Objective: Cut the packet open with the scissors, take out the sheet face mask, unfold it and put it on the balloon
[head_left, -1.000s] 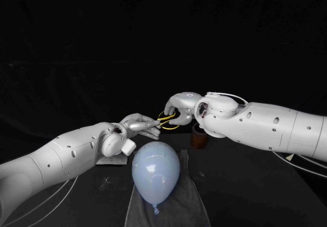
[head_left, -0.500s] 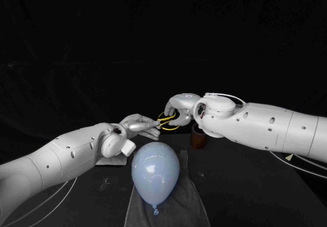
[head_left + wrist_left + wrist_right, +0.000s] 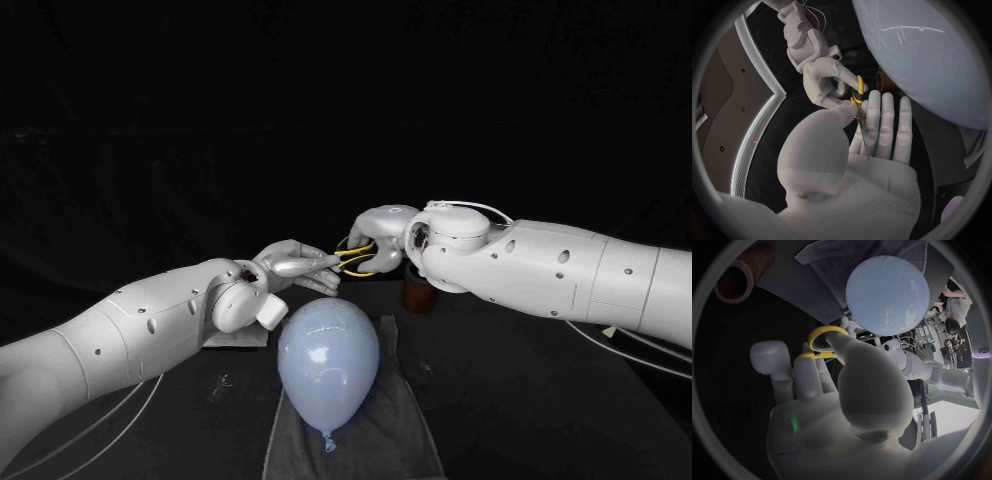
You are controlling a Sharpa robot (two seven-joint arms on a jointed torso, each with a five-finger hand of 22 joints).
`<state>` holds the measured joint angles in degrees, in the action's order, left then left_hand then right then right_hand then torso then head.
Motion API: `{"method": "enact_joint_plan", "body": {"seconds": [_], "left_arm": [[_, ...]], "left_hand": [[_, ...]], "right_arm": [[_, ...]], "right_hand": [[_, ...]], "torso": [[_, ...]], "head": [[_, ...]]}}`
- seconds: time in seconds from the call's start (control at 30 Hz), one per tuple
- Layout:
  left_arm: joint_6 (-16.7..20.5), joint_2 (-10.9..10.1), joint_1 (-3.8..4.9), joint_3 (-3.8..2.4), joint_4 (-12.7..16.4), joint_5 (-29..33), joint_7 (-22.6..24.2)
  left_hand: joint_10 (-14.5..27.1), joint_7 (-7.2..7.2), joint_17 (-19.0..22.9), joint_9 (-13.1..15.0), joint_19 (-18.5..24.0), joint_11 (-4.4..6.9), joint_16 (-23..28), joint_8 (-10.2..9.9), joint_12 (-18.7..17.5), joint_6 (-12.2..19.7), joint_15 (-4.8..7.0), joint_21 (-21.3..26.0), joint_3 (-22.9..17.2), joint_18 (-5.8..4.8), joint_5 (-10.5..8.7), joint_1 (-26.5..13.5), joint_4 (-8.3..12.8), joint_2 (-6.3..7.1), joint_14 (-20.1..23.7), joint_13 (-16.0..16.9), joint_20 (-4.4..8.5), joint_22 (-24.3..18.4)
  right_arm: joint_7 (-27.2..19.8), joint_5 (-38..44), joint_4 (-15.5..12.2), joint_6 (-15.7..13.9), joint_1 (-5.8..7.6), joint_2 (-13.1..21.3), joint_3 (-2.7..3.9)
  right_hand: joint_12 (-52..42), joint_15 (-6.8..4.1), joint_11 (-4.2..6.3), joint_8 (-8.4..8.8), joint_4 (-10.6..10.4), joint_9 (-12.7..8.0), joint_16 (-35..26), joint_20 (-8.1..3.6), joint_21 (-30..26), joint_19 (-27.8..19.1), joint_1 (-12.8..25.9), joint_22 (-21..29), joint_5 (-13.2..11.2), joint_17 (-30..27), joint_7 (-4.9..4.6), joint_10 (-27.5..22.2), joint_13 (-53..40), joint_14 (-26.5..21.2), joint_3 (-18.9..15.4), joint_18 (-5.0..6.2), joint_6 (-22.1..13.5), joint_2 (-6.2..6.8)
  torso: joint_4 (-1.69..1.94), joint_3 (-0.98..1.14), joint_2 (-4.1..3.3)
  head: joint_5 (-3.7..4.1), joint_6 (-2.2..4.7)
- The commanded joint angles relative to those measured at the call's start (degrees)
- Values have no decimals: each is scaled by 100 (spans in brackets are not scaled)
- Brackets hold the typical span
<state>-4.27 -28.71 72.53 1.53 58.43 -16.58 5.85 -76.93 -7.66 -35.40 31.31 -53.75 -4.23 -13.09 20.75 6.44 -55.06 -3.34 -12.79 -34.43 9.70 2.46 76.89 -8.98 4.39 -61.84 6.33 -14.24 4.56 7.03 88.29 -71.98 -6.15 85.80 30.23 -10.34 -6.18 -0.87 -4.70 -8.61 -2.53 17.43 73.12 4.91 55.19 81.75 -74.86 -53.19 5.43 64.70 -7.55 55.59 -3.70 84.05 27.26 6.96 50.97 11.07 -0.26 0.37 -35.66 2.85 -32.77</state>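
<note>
Head view: above the far end of the pale blue balloon [image 3: 329,355], which lies on a grey cloth [image 3: 368,440], the left hand [image 3: 296,266] pinches the blades of the yellow-handled scissors [image 3: 356,259]. The right hand [image 3: 378,232] grips their handles. A brown tube [image 3: 418,296] stands under the right arm.

Left wrist view: the blade sits between thumb and flat fingers.

Right wrist view: fingers are hooked through the yellow loops.

The right arm has edged leftward since the earlier frame.
</note>
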Motion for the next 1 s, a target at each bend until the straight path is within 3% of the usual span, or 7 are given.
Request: {"method": "enact_joint_plan", "body": {"seconds": [0.03, 0.33, 0.63, 1.0], "left_arm": [[-111, 0, 30, -14, 16, 110, 83], [-187, 8, 30, -14, 83, 208, 49], [-241, 28, 30, -14, 180, 255, 24], [-276, 35, 30, -16, 332, 272, 16]], "left_hand": [[-45, 14, -5, 10, -34, -8, -12, 22, 38, -45, -4, -26, -391, 80, 40, 7, 359, -80, -47, 5, -4, 7], [-45, 14, -6, 13, -33, -9, -11, 23, 38, -45, -4, -27, -394, 79, 40, 1, 358, -82, -48, 6, -5, 7], [-46, 14, -8, 16, -31, -9, -11, 24, 39, -44, -4, -27, -399, 78, 40, -6, 358, -84, -49, 7, -5, 7], [-45, 15, -9, 19, -30, -9, -9, 25, 39, -43, -4, -27, -403, 78, 40, -12, 359, -85, -49, 7, -5, 7]], "right_arm": [[-97, 59, 35, 302, -17, -23, -13], [-127, 130, 196, 325, -34, -166, -44], [-110, 159, 387, 498, -90, -342, -97], [37, 449, 530, 665, -172, -518, -149]], "right_hand": [[-25, -56, 12, -9, 3, 8, 16, -43, 8, -12, -25, 19, 17, -38, 22, 29, -9, 173, -16, 25, 27, -34], [-71, -53, 36, -57, -16, 35, 56, -57, 93, -5, -27, -86, 24, -20, 41, 132, -8, 178, 69, 2, 149, -114], [-109, 61, 0, -90, -108, 68, 162, 15, 290, 31, 64, -309, 64, 36, -7, 487, -13, 192, 248, -46, 275, -233], [-48, 75, 1, -154, -131, 131, 250, 48, 488, 57, 121, -534, -65, 55, -28, 859, -10, 187, 389, -66, 415, -183]], "torso": [[-4, 4, 3], [-2, 6, 1], [1, 4, 6], [-8, 0, 1]], "head": [[1, -1], [10, -2], [24, -10], [40, -18]]}}
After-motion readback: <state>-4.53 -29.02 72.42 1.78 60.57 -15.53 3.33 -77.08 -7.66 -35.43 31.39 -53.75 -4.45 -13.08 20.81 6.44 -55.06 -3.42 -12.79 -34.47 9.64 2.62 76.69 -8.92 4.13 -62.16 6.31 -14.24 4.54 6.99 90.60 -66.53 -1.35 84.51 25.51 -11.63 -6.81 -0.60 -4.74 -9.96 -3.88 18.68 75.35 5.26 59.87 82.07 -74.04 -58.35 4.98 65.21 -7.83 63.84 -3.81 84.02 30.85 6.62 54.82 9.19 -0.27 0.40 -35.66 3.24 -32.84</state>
